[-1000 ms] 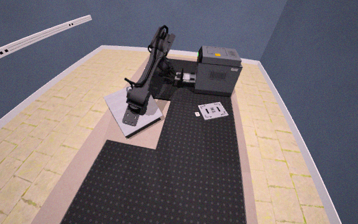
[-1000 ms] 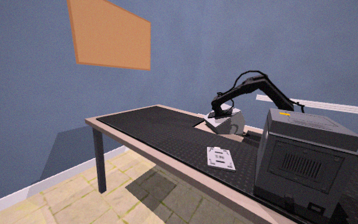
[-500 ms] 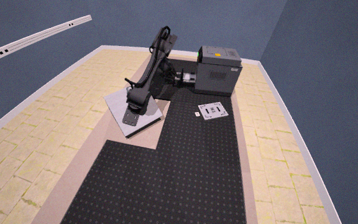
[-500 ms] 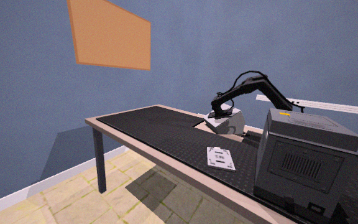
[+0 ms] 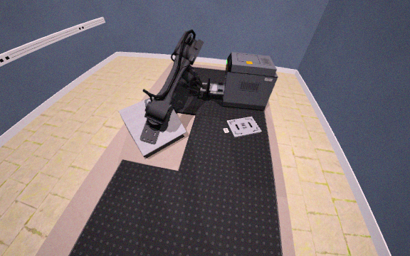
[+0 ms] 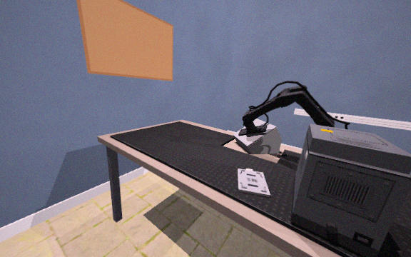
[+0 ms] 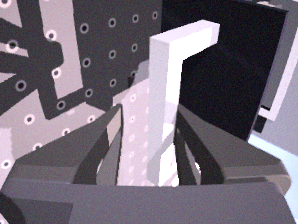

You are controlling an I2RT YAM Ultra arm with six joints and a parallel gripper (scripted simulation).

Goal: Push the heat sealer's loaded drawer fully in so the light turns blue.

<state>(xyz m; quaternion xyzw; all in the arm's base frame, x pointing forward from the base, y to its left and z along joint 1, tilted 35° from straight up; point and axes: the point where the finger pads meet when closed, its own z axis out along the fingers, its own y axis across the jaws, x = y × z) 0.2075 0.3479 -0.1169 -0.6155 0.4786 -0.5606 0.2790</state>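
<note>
The grey heat sealer stands at the far end of the black mat. Its light is green. Its drawer sticks out of the left side towards the arm; in the exterior view the drawer is hidden behind the sealer's body. My gripper is at the drawer's front. In the wrist view the white L-shaped drawer handle stands up just ahead of my fingers. The fingers are partly apart, with the handle's bar in the gap, and they are not clamped on it. The dark drawer front lies behind the handle.
A white printed card lies flat on the mat in front of the sealer, with a small white tag beside it. My arm stands on a grey base plate. The table's edge runs close to the sealer's right side.
</note>
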